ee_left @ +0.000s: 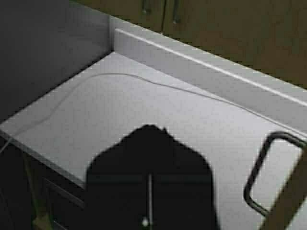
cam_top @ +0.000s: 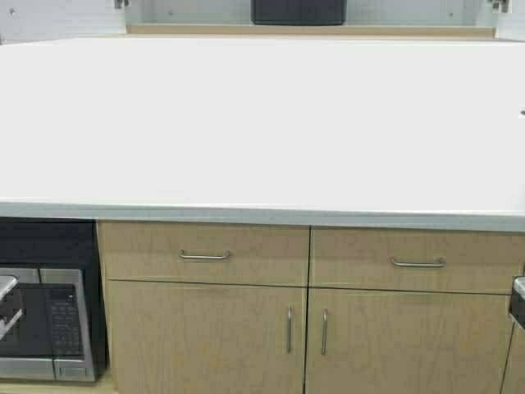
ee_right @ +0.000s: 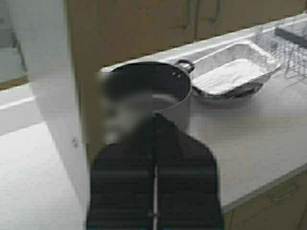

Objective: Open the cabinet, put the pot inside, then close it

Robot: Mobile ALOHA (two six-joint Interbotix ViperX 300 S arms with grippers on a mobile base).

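The cabinet (cam_top: 312,29) is at the top of the high view with both doors swung open. The black pot (cam_top: 298,11) stands inside it on the shelf; only its lower part shows. My left gripper (ee_left: 151,130) is shut and empty above the white countertop (ee_left: 144,115). One open cabinet door's edge (ee_left: 288,201) and its metal handle (ee_left: 261,175) are just beside it. My right gripper (ee_right: 156,120) is shut and empty next to the other open door (ee_right: 57,96). Neither gripper shows in the high view.
A grey metal pot with a dark inside (ee_right: 163,91), a foil tray (ee_right: 235,69) and a wire rack (ee_right: 292,45) stand on the counter beyond my right gripper. A thin cable (ee_left: 158,82) lies on the counter. Below the countertop (cam_top: 262,123) are base cabinets (cam_top: 205,328) and a microwave (cam_top: 45,324).
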